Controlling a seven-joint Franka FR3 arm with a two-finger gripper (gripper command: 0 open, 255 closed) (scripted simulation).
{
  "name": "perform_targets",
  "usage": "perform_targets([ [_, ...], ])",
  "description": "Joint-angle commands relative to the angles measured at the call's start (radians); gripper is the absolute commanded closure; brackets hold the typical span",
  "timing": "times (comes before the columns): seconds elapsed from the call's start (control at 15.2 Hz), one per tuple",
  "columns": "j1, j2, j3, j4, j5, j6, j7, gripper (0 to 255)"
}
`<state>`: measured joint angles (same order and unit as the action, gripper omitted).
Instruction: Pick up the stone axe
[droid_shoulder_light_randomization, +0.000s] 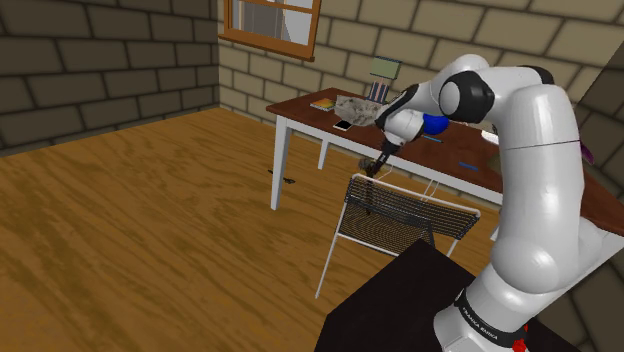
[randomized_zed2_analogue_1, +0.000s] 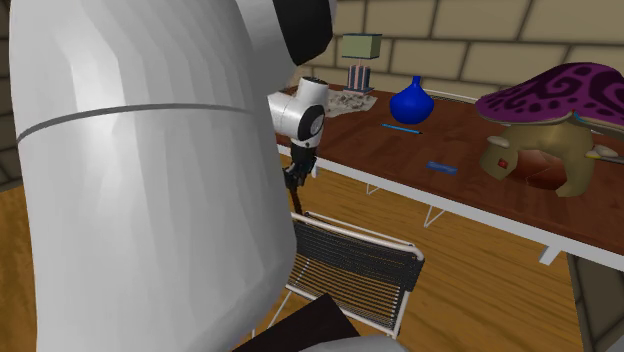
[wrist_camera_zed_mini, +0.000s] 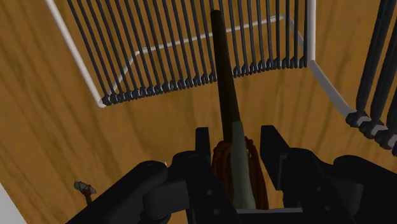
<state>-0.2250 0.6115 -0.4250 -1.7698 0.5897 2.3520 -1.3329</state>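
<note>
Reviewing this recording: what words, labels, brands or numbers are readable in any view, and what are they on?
"FRANKA EMIKA": white letters on the black ring at the arm's base, just legible.
Red label on the purple-capped mushroom figure: too small to read.

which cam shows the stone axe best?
Wrist view: stone axe clasped between the fingers, dark handle and grey head clear. Shoulder and second exterior views show a small dark sliver at the gripper.

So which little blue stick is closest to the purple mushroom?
The shorter stick, near the purple mushroom; the longer stick lies by the blue vase.
</note>
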Motion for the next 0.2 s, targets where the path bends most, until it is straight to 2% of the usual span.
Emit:
perform_targets([
  [0.0,0.007,-0.019,-0.009,-0.001,-0.012,-0.016,0.011,255],
  [0.13,0.008,-0.020,-0.009,-0.001,-0.013,-0.017,0.012,255],
])
